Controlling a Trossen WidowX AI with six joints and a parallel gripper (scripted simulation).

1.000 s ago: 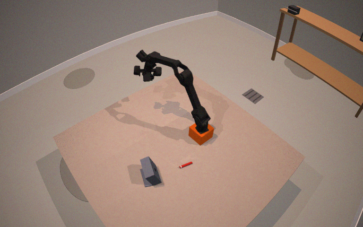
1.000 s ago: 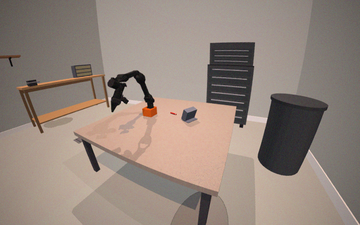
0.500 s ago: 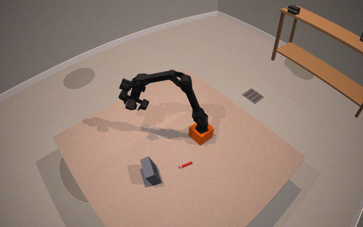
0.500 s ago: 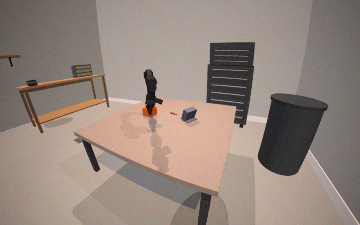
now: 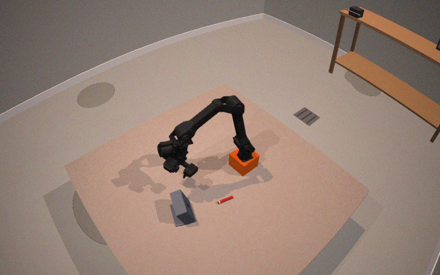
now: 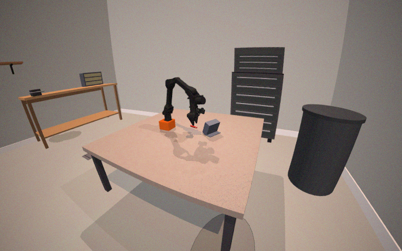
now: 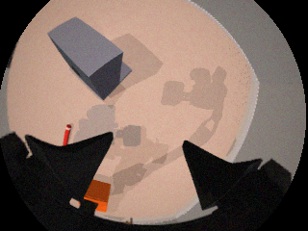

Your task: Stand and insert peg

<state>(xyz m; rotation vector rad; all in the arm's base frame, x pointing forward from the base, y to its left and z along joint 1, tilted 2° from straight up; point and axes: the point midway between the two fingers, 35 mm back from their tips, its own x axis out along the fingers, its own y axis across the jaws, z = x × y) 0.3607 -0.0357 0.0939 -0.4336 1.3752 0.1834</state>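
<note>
The red peg [image 5: 226, 200] [image 6: 193, 126] [image 7: 66, 137] lies flat on the table, its white-banded end towards the panel's side. In the wrist view it is at the left, partly hidden behind a finger. The grey sloped panel [image 5: 182, 209] [image 6: 211, 127] [image 7: 89, 45] stands on the table. Its hole [image 5: 188, 205] shows as a small dark spot in the top view; it is not clear in the other views. My gripper [image 5: 181, 171] [image 6: 193, 124] [image 7: 148, 141] is wide open and empty, above the table, and touches neither the peg nor the panel.
The arm's orange base block [image 5: 243, 163] [image 6: 166, 124] [image 7: 98, 192] is on the table [image 5: 259, 233] [image 6: 133, 148]. Arm shadows fall near the panel and the peg. A workbench, a drawer cabinet [image 6: 257, 88] and a dark bin [image 6: 326, 150] stand away from the table.
</note>
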